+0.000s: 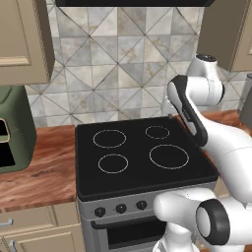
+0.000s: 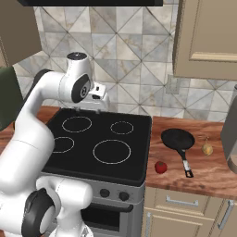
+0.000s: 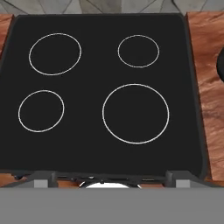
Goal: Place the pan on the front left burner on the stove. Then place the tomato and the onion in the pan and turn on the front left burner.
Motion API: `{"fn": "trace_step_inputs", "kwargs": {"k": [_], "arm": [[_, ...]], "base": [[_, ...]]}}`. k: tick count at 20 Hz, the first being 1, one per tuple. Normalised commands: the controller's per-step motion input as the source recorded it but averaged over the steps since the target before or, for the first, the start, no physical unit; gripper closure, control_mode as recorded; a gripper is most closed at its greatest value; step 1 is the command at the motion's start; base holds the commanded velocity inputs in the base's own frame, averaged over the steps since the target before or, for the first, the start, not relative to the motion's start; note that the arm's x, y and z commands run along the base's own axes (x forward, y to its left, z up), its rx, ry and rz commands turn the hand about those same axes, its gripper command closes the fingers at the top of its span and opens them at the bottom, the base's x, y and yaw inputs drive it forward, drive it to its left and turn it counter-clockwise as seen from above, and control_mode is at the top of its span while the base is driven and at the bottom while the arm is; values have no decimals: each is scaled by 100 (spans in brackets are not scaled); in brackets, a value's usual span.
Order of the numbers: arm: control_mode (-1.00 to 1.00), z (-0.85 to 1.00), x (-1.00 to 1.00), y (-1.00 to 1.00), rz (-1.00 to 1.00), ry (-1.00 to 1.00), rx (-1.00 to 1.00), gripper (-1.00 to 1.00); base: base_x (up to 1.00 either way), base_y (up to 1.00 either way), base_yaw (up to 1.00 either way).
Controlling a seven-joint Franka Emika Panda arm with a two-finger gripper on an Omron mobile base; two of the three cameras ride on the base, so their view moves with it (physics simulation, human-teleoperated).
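The small bright red tomato (image 2: 160, 167) lay nearest, on the wooden table (image 2: 208, 173) just right of the black glass-top stove (image 2: 99, 143). Behind it sat the shallow round black frying pan (image 2: 177, 139) (handle toward the front edge), with the yellowish-tan onion (image 2: 207, 148) to its right. The front left burner ring (image 3: 41, 110) was bare. The jaws (image 2: 90, 107) hung above the stove's front edge, spread wide, holding nothing.
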Motion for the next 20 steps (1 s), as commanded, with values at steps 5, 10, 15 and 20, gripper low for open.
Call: {"fn": "trace_step_inputs", "kwargs": {"k": [5, 10, 15, 20], "arm": [[-100, -7, 0, -46, -7, 0, 3, -100], [-100, -23, 0, -41, -8, 1, 0, -100], [-100, -26, 0, -44, -6, 0, 0, -100], [-100, -26, 0, -50, -1, 0, 0, -100]], "base": [[0, 0, 0], [0, 0, 0], [0, 0, 0], [0, 0, 0]]}}
